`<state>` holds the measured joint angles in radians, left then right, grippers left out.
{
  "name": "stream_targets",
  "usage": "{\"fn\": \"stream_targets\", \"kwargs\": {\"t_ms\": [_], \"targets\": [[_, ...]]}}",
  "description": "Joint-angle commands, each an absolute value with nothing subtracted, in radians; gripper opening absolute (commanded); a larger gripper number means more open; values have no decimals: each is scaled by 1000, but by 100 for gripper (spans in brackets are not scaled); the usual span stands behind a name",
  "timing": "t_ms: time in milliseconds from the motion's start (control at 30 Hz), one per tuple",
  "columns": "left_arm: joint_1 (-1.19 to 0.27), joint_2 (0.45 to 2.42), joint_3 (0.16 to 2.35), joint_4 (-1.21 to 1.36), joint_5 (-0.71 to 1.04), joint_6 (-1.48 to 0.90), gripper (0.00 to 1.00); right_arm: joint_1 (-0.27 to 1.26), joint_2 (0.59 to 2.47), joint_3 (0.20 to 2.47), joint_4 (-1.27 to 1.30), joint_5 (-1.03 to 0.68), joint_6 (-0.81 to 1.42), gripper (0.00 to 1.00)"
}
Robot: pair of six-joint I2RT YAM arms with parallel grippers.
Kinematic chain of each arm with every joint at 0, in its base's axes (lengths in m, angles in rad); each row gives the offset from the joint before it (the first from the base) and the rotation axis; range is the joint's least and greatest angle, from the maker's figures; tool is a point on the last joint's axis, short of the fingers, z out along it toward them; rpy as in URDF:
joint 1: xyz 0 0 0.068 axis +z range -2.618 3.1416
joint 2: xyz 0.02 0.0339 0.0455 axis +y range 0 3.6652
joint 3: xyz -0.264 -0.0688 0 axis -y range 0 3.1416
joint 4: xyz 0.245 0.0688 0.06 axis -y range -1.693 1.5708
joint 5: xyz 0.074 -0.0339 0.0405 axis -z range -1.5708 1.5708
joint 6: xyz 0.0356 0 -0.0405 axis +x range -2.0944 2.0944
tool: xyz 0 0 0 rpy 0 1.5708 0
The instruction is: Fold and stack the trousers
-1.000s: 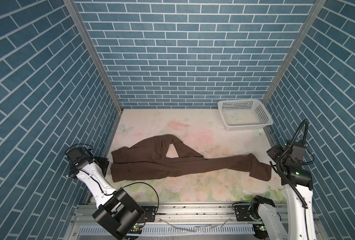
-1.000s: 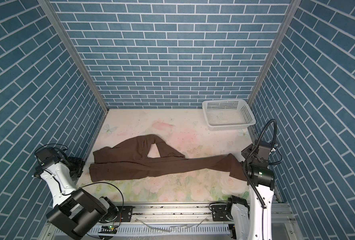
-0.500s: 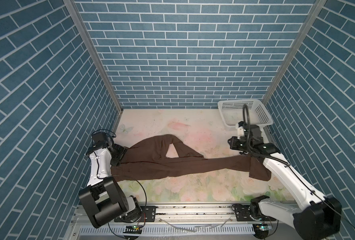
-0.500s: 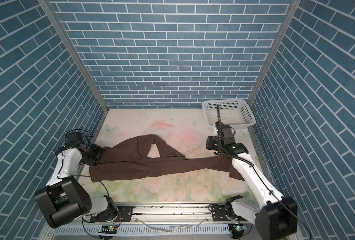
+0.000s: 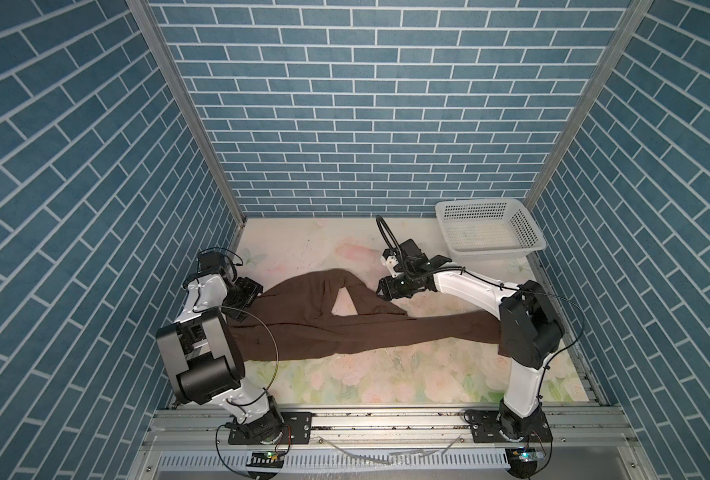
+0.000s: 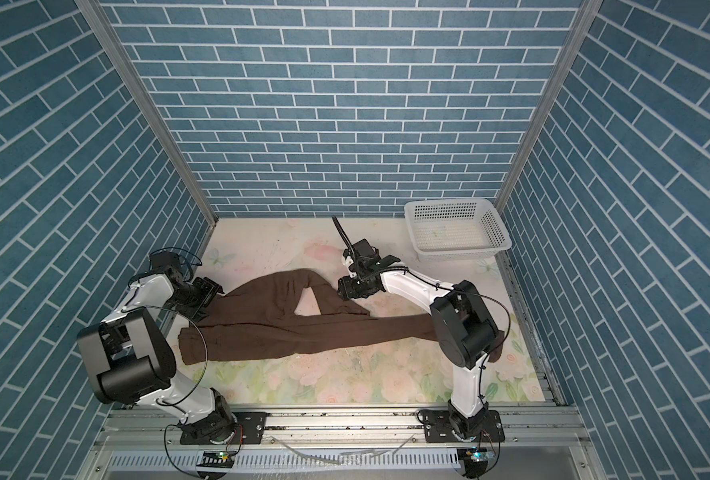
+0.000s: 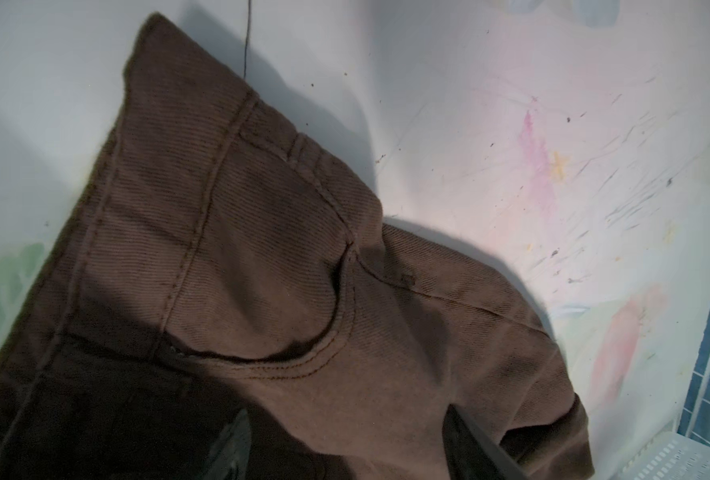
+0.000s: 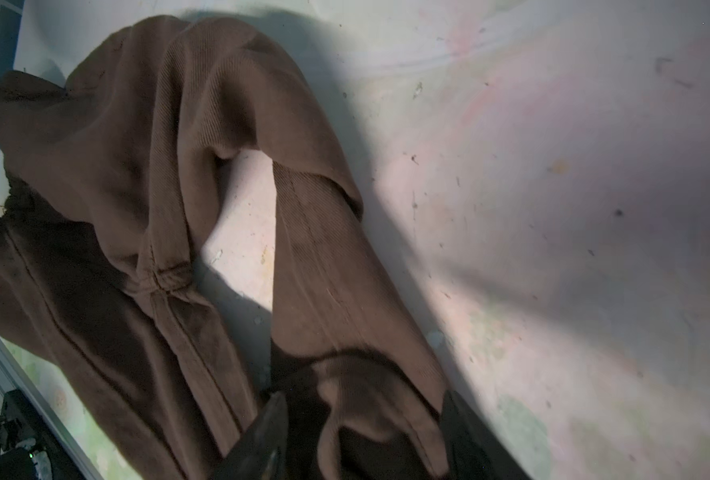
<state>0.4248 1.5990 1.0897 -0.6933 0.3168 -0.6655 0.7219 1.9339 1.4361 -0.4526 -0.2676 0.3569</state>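
Note:
The dark brown trousers (image 5: 324, 328) (image 6: 270, 328) lie lengthwise across the floral table, waist at the left, legs running right. One leg bends up into a loop at the back. My left gripper (image 5: 257, 292) (image 6: 215, 291) is at the waist end and stands open, its fingers astride the pocket fabric (image 7: 262, 249). My right gripper (image 5: 380, 289) (image 6: 340, 289) is on the looped leg (image 8: 324, 249), open with a ridge of cloth between its fingers (image 8: 278, 415). The right arm's elbow hides the far leg end.
A white perforated basket (image 5: 494, 249) (image 6: 461, 251) stands in the back right corner, and its rim shows in the left wrist view (image 7: 677, 461). Blue brick walls close in three sides. The floral table (image 5: 386, 374) ends at a metal rail in front.
Both arms have swung in from the table's sides onto the trousers. The left reached the waist; the right went past the basket side leftward to the looped leg. The trousers lie as before.

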Motion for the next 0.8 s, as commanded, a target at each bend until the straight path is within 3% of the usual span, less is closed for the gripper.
{"fn": "stream_targets", "kwargs": {"t_ms": [0,433,500,567,633,767], "targets": [[421,1609,1044,-670,318,-636,74,735,1993,1512,-512,-297,316,60],[420,1669,949,-569,376,-638,67,745,2130,1573,-534,-254,322,54],[421,1667,937,-561,379,-639,65,750,2144,1588,-527,-272,328,43],[420,1668,930,-558,390,-637,62,752,2157,1604,-515,-292,339,17],[422,1672,930,-559,405,-632,59,752,2166,1643,-516,-292,341,0],[422,1670,924,-570,416,-614,57,740,2186,1822,-608,-191,262,0]]}}
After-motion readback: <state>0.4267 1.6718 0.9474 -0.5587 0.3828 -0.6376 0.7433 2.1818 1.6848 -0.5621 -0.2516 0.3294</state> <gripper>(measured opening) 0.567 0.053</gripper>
